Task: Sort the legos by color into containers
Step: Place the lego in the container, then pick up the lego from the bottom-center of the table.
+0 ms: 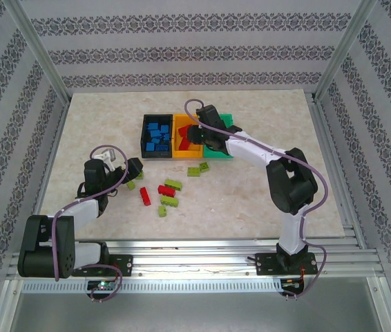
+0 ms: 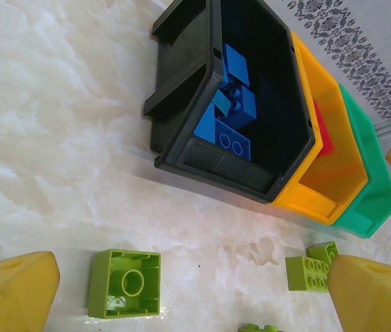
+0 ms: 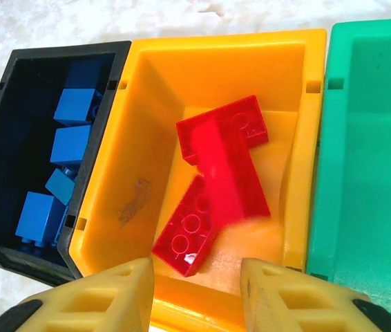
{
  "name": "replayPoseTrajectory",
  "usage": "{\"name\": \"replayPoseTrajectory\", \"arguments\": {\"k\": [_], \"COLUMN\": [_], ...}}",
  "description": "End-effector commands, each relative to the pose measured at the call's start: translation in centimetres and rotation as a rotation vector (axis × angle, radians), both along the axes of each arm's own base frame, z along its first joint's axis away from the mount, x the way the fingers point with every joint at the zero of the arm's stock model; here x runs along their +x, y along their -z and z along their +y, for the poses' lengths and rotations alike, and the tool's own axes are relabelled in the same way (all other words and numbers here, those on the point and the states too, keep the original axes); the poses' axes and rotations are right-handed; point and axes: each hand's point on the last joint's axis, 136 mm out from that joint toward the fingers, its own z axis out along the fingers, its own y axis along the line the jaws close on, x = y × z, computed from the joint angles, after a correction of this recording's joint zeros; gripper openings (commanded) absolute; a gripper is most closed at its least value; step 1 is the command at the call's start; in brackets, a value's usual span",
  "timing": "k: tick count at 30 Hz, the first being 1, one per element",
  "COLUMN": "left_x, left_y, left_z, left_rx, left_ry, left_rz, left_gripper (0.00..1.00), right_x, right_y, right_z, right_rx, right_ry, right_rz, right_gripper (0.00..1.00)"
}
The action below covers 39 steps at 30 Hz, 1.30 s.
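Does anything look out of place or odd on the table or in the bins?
Mostly tidy. One green brick on the table lies upside down, hollow side up. In the orange bin, one red brick is blurred, apparently mid-drop, and a dark smudge marks its inner side wall.

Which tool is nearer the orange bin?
Right. The right tool hangs over the orange bin; the left tool is by the loose green bricks, apart from it.
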Motion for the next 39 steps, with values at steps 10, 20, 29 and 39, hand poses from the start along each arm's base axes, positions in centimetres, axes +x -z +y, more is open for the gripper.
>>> {"name": "replayPoseTrajectory", "arguments": {"k": [10,20,29,39], "left_x": [0.5,0.3,0.2,-0.1], "left_y": [-0.3,-0.6,-1.0,-2.1], "left_z": [0.2,0.2,0.3,0.4], "left_rx": [-0.013,-0.013,-0.004,-0.008], "left_ry": [-0.001,0.000,-0.005,-0.011], "left_rz": [-0.013,-0.021,-0.030,-0.059], "left_gripper": [1.00,1.00,1.00,1.00], "right_x": [-3.5,-8.7,-14.5,-18.5], "right_y": [-1.2,-1.3,-0.2,1.9], "right_z": [0.2,3.1,7.6,11.3], "right_rx": [-0.018,-0.021,-0.014,0.000], "right_ry": [-0.070,-0.200,-0.362,-0.462], "right_rz": [-0.022,0.001,0.036,0.084], "right_gripper": [0.40,0.42,0.42,0.42]}}
